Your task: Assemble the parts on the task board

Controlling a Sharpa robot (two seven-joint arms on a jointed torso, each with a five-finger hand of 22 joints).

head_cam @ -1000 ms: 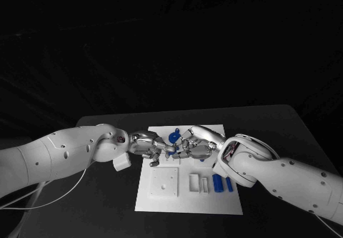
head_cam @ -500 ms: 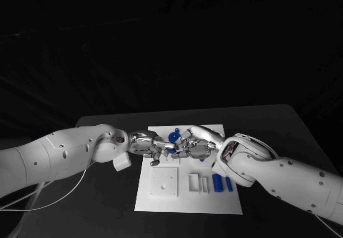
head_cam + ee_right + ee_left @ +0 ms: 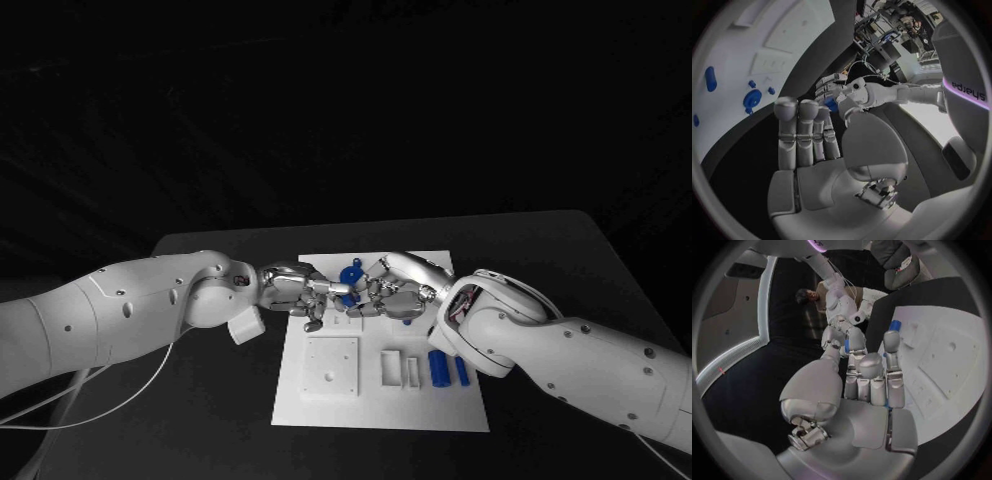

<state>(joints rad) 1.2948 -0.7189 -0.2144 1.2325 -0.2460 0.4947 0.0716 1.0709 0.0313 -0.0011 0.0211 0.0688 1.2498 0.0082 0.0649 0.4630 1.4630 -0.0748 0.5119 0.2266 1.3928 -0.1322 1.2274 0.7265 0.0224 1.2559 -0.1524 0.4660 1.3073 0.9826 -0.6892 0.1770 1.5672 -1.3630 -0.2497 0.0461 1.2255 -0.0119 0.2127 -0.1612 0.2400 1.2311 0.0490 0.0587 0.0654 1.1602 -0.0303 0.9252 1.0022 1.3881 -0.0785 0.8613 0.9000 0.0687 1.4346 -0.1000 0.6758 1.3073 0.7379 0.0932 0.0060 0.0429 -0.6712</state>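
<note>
the black table (image 3: 548, 260) lies under everything, and the white board (image 3: 433, 405) sits in its middle, running from near me toward the far side.

my left arm (image 3: 101, 320) comes in from the left and my right arm (image 3: 577, 360) from the right, and they meet above the far half of the board.

my left hand (image 3: 296, 292) and my right hand (image 3: 387, 292) are fingertip to fingertip there. between them is a small blue part (image 3: 340, 289); in the right wrist view it shows at the tips of my left hand's fingers (image 3: 831, 104), with my right thumb close beside it. my left hand has its fingers drawn together on that part. my right hand's fingers are fairly straight and side by side, and i cannot tell whether it also has hold of the part.

on the board, a round blue part (image 3: 351, 272) lies at the far end, just beyond my hands. two long blue parts (image 3: 437, 366) (image 3: 460, 370) lie side by side toward the near right. left of them are white raised blocks (image 3: 397, 368) and a white square plate (image 3: 330, 367).
</note>
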